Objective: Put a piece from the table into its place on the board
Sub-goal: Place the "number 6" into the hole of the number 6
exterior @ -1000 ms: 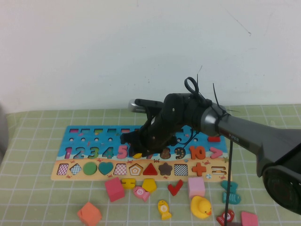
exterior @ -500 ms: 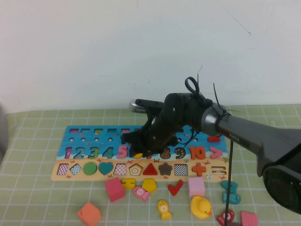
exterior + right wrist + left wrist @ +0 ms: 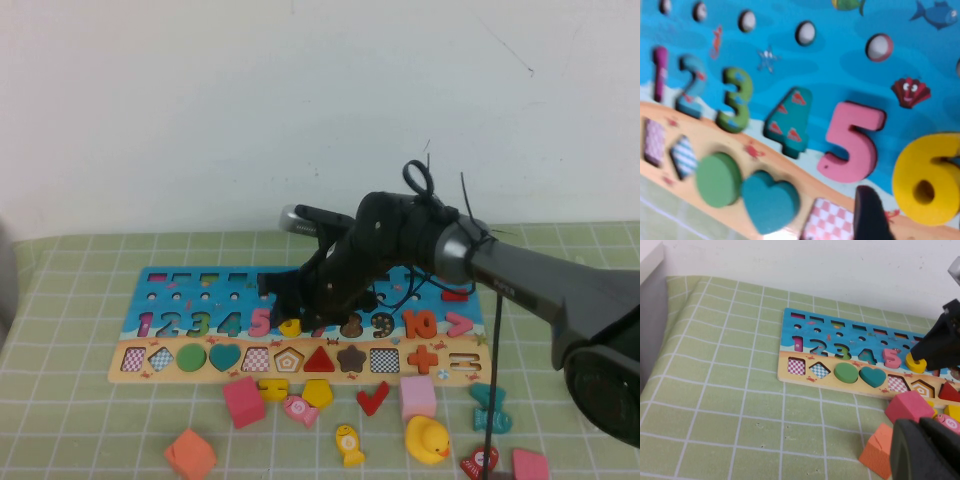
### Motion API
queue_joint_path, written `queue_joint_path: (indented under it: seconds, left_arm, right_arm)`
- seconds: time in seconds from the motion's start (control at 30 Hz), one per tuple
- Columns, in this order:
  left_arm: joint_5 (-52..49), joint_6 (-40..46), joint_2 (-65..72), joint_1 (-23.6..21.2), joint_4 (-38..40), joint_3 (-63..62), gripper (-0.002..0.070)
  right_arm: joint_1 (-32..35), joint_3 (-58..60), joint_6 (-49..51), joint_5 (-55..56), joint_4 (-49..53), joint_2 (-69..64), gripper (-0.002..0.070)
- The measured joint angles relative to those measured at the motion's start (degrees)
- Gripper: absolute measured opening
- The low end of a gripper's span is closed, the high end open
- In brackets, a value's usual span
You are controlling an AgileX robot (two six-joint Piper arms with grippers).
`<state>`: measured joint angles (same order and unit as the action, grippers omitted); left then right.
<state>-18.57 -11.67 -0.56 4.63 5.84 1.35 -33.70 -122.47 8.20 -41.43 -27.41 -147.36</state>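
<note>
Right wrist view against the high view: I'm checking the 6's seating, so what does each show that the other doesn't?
Only the right wrist view shows the yellow 6 close up beside the pink 5, a dark fingertip near it. Only the high view shows the right gripper over the board, the loose yellow duck and red check mark. Both show the 6 and numerals. The left gripper appears only in its own wrist view.

Even bright light, soft shadows; right wrist view blurred
</note>
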Motion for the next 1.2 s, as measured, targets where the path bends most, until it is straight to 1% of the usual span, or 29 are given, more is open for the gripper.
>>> queue_joint_path:
  seconds: [0.17,0.33,0.77,0.87,1.07,1.2]
  left_arm:
    - [0.0,0.0,0.0,0.0,0.1,0.0,-0.0001]
    - [0.0,0.0,0.0,0.0,0.1,0.0,-0.0001]
    - [0.0,0.0,0.0,0.0,0.1,0.0,-0.0001]
    - [0.0,0.0,0.0,0.0,0.1,0.0,-0.0001]
    - [0.0,0.0,0.0,0.0,0.1,0.0,-0.0001]
    - [0.0,0.0,0.0,0.0,0.1,0.0,-0.0001]
  right_arm:
    - [1.8,0.0,-1.5,0.4,-8.7,0.0,0.0347]
    - [2.3,0.0,-4.6,0.7,-12.6,0.0,0.0281]
    - [2.3,0.0,-5.2,0.1,-11.3,0.0,0.0088]
    - [2.3,0.0,-5.2,-0.6,-9.7,0.0,0.0065]
    - [2.3,0.0,-5.3,-1.6,-8.7,0.0,0.0044]
    - [2.3,0.0,-10.1,-3.7,-8.5,1.2,0.0041]
